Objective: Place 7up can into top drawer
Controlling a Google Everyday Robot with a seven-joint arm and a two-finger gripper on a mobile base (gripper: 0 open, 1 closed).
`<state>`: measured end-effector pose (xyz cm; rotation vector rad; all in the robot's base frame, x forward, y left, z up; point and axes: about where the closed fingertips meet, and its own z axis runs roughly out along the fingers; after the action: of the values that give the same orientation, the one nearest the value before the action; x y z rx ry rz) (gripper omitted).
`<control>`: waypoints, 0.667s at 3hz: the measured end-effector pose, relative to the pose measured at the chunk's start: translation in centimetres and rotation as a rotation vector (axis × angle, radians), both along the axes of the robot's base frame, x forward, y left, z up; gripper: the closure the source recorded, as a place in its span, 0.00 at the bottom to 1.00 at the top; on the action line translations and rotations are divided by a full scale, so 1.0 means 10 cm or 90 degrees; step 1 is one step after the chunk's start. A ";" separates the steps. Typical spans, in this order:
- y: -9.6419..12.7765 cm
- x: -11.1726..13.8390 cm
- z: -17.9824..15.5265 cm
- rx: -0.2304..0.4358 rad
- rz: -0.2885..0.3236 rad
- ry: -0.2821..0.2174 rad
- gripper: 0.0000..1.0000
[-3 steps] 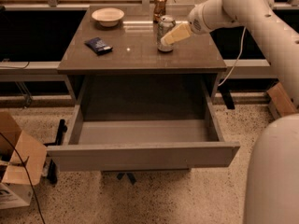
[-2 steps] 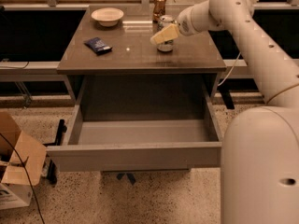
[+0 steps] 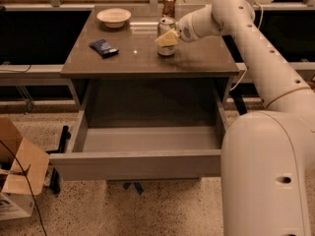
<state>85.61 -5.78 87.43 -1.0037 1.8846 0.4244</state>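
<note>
While the cardboard box (image 3: 19, 176) sat on the floor at the far left, out of the job, the tabletop (image 3: 197, 58) carried a dark blue packet (image 3: 104, 47) at about nine o'clock of its middle and a pale bowl (image 3: 113, 17) at ten o'clock. Below, the top drawer (image 3: 135, 164) stood pulled well out, at six o'clock of the table edge.

The 7up can (image 3: 165, 25) stood upright on the tabletop at roughly one o'clock of the middle, with a brown-orange can (image 3: 169, 3) just behind it at twelve o'clock. The gripper (image 3: 167, 38) reached in from three o'clock and lay against the 7up can at mid-height. Whether it was spread wide or clamped on the can could not be told.

The step in hand looked like the grasp. To do it well, the hold ought to sit square across the body, firm enough not to slip yet not denting thin metal, and clear of the brown-orange can. The lift would then need to clear the table edge before travelling toward six o'clock and lowering, upright, into the drawer's middle.
</note>
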 end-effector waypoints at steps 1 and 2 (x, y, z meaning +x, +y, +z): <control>-0.17 -0.26 0.14 -0.022 0.014 -0.015 0.73; -0.42 -0.89 0.42 -0.074 0.061 -0.030 0.96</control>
<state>76.68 -9.97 91.63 -1.1759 1.8406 0.3468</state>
